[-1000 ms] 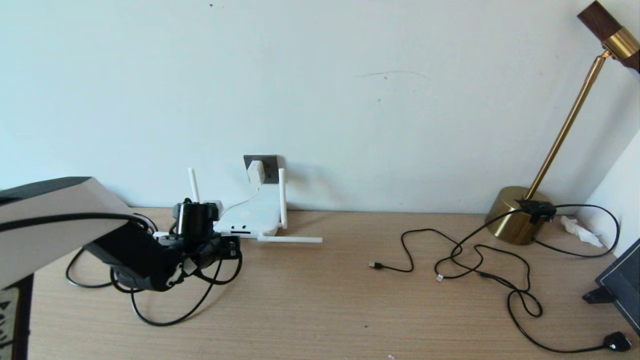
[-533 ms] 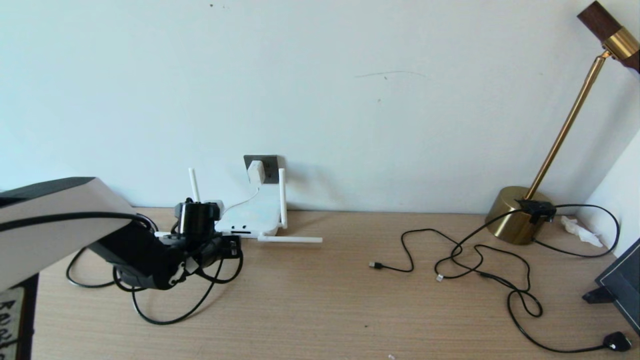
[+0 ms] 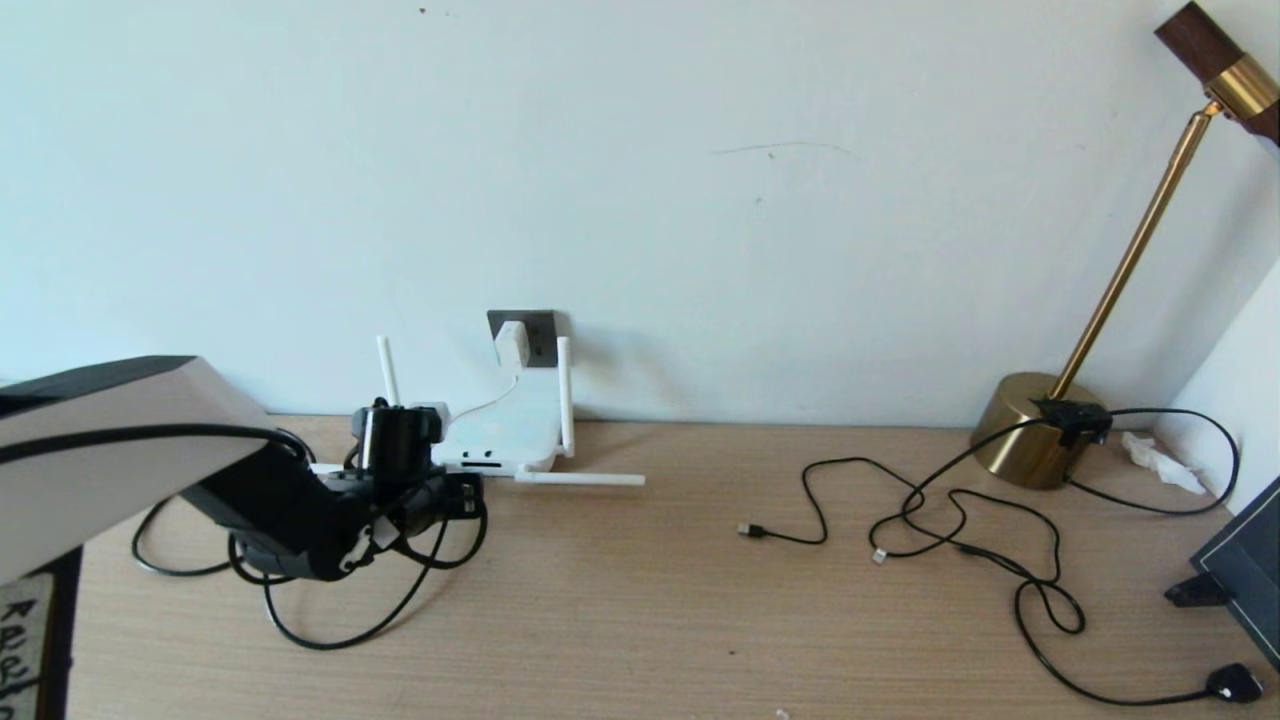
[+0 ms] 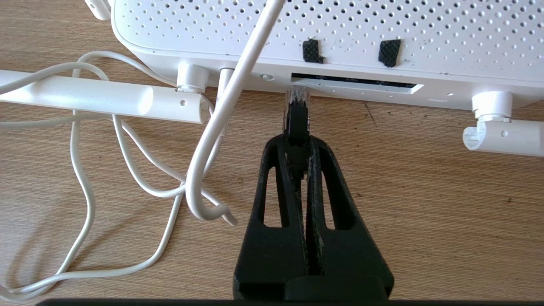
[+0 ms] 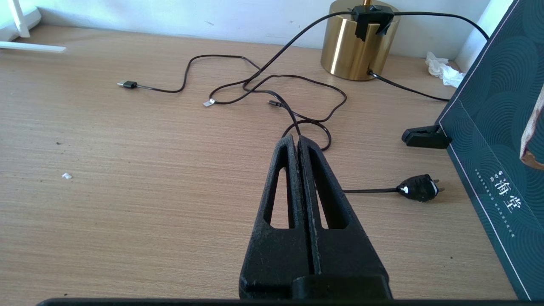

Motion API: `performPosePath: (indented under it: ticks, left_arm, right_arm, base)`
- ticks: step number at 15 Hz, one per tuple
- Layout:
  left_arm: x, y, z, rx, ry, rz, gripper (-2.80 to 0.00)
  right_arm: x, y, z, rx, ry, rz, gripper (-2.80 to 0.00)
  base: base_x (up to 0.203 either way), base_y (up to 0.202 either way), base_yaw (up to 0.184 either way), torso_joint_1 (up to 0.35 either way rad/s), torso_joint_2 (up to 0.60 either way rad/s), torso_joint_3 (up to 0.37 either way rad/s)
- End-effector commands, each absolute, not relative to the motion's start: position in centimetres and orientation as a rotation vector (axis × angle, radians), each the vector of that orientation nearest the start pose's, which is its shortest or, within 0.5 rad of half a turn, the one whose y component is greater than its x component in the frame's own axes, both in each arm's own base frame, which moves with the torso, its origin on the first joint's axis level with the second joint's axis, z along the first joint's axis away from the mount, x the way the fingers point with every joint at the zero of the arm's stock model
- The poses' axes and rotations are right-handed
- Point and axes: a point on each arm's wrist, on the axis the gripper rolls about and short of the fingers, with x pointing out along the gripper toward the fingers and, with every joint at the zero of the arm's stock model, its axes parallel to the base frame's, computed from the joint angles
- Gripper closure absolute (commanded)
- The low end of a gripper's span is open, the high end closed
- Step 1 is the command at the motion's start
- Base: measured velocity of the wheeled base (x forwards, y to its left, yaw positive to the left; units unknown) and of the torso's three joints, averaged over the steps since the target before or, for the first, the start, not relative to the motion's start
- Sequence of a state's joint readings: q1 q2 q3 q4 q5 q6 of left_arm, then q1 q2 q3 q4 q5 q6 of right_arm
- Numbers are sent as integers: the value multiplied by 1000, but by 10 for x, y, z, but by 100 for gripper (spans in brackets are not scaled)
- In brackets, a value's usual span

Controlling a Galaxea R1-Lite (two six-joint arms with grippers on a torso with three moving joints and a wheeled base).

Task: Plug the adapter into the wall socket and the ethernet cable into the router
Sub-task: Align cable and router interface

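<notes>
The white router (image 3: pixel 505 432) lies by the wall, its antennas (image 3: pixel 580 479) splayed. The white adapter (image 3: pixel 512 343) sits in the dark grey wall socket (image 3: pixel 540 330), and its thin white cord (image 4: pixel 204 161) runs down to the router (image 4: pixel 382 25). My left gripper (image 4: pixel 297 142) is shut on the ethernet cable's connector (image 4: pixel 297 114). The connector's clear tip touches the left end of the dark port slot (image 4: pixel 357 83). The black ethernet cable (image 3: pixel 350 625) loops on the table under my left gripper (image 3: pixel 458 495). My right gripper (image 5: pixel 297 138) is shut and empty, away to the right.
A brass lamp base (image 3: pixel 1035 440) stands at the back right. Thin black cables (image 3: pixel 960 530) trail from it across the wooden table (image 3: pixel 640 620) to a black mains plug (image 3: pixel 1232 684). A dark box (image 3: pixel 1245 570) leans at the right edge, beside a crumpled tissue (image 3: pixel 1160 460).
My left arm has shifted only very slightly near the router, still holding the connector. Everything else stands as before.
</notes>
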State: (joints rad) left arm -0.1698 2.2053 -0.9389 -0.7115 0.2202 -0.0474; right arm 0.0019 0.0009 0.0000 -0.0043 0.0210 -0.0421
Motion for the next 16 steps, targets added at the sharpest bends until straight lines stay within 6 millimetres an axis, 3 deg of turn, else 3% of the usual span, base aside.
performPosePath:
  ticks: [1, 16]
  left_arm:
    - [383, -61, 44, 62, 543, 62, 0]
    - [383, -63, 45, 63, 538, 59, 0]
  right_arm:
    - [-23, 0, 76, -43, -4, 24, 0]
    - [-23, 0, 76, -43, -4, 23, 0]
  base:
    - [0, 0, 0, 0, 0, 0]
    - [0, 0, 0, 0, 0, 0]
